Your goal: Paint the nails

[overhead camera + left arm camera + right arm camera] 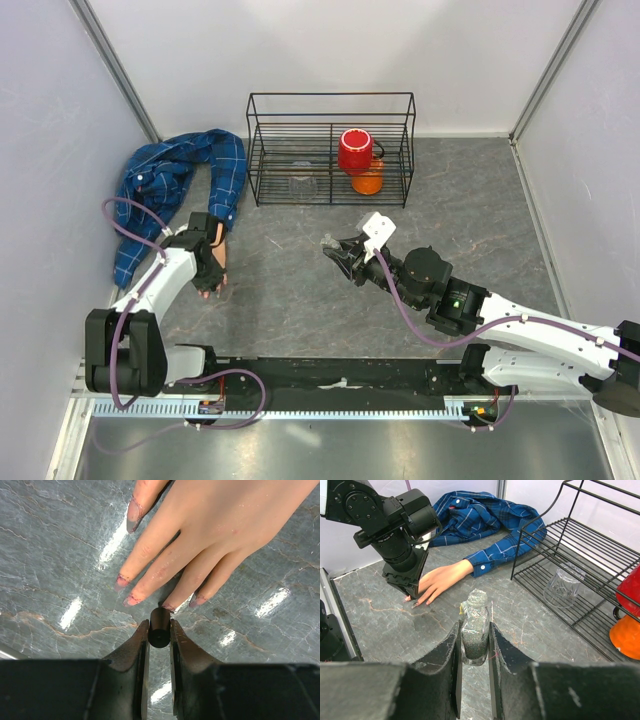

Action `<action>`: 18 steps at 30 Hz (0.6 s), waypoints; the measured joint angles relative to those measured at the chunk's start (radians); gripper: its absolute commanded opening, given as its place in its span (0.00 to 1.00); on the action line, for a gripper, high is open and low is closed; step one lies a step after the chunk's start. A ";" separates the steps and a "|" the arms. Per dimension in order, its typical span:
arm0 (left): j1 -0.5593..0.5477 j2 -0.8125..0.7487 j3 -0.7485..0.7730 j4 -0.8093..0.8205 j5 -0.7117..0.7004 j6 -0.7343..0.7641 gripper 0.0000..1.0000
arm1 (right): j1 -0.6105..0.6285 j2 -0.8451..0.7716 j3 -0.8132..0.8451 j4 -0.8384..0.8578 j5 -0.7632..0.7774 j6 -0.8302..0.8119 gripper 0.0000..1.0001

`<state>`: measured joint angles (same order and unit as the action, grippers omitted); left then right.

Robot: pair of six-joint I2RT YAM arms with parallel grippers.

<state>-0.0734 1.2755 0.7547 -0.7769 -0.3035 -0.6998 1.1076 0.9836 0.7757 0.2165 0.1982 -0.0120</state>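
Observation:
The fake hand [215,530] lies palm down on the grey table, its blue plaid sleeve [225,175] running back to the left wall. Its nails [132,600] are smeared pink at the tips. My left gripper [159,622] is shut on a black polish brush cap [159,634], pointed down with its tip at the nail of a middle finger [168,606]. In the top view the left gripper [210,275] covers most of the hand. My right gripper [474,626] is shut on an uncapped glitter polish bottle [476,612] and holds it upright at mid-table [338,252].
A black wire rack [330,97] stands at the back with a red cup [355,150], an orange object [368,183] and a clear glass [562,585] in it. White walls close in the left, right and back sides.

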 measured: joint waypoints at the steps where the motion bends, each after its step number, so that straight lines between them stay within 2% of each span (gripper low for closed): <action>1: 0.000 -0.004 -0.002 -0.001 0.001 0.000 0.02 | 0.000 0.000 0.000 0.000 0.000 0.000 0.00; 18: 0.000 -0.051 -0.006 -0.024 0.036 0.000 0.02 | 0.000 0.002 0.000 0.000 -0.006 0.020 0.00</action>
<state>-0.0731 1.2240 0.7483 -0.8005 -0.2672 -0.7002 1.1076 0.9859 0.7757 0.2165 0.1917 0.0078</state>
